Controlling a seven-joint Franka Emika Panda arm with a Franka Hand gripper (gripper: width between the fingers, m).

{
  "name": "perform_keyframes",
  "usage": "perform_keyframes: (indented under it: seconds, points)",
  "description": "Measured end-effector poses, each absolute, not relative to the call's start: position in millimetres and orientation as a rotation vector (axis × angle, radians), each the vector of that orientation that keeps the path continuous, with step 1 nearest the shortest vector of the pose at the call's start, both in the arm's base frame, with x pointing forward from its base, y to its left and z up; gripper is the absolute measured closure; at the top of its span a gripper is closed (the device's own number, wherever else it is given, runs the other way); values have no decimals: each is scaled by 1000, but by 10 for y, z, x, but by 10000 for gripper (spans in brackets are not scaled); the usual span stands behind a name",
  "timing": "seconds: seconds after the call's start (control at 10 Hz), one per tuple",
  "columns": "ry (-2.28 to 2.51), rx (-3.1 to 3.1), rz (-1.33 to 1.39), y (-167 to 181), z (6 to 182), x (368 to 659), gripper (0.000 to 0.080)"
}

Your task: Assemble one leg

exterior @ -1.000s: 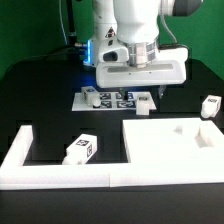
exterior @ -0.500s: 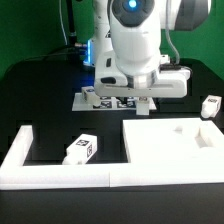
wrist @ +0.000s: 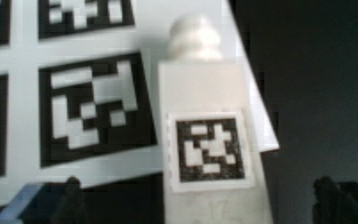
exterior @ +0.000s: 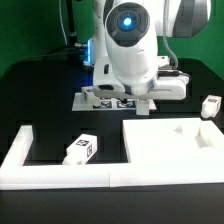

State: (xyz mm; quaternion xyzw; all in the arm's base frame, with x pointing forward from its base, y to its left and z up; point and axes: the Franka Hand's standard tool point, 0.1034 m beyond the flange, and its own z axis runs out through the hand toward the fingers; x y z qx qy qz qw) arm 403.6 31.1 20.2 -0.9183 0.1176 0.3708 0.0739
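Note:
A leg (wrist: 202,130), a white block with a rounded peg end and a square tag on its face, lies at the edge of the marker board (wrist: 69,90). My gripper (wrist: 197,205) is open, and the leg's tagged end lies between the two dark fingertips (wrist: 51,200) with a gap on each side. In the exterior view the gripper (exterior: 143,98) hangs low over this leg (exterior: 143,107) at the right end of the marker board (exterior: 105,99). Two look-alike legs lie apart: one (exterior: 81,149) at front left, one (exterior: 211,106) at far right.
The large flat white panel (exterior: 190,150) with a raised rim lies at front right. A white L-shaped wall (exterior: 22,150) runs along the front and left. The arm's base and cables stand behind the marker board.
The arm's wrist has turned and the hand has stayed low over the leg by the marker board. No part has moved.

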Motion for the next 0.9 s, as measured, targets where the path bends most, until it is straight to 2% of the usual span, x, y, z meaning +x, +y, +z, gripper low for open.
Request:
perform_keyframes:
  seconds: [0.4,0.8,0.9]
  points:
    - [409,-2751,1181,409,60,3995,151]
    - [441,-2750,1193,445,62,3952,151]
    - [441,-2750,1193,444,61,3952,240]
